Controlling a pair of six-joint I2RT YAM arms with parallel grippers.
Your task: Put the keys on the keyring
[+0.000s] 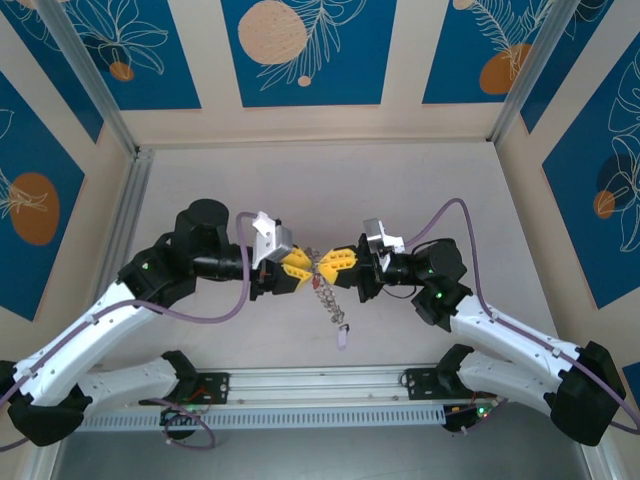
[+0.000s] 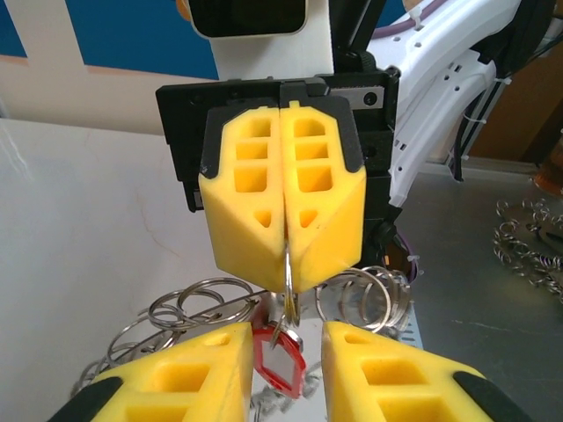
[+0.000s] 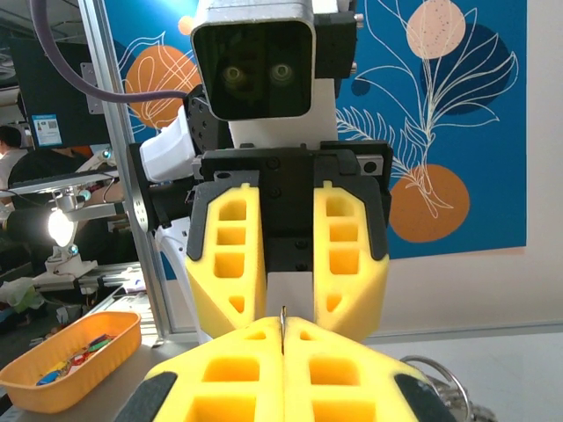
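The keyring (image 1: 322, 283) hangs between both grippers over the middle of the table, its chain and whitish tag (image 1: 343, 337) trailing toward the near edge. My right gripper (image 1: 331, 262) is shut on the ring's thin metal edge (image 3: 282, 322), which pokes up between its closed yellow fingers (image 3: 230, 369). The left wrist view has that edge (image 2: 288, 268) pinched from above, with silver wire loops (image 2: 201, 303) spreading to both sides. A small red key (image 2: 280, 362), oval with a hollow middle, dangles from the ring between the fingers of my left gripper (image 2: 288, 336), which is open.
An orange tray (image 3: 66, 356) with small bits sits off to the left in the right wrist view. More silver loops (image 2: 528, 242) lie heaped at the right in the left wrist view. An aluminium rail (image 1: 320, 385) runs along the near edge; blue-patterned walls enclose the table (image 1: 320, 190).
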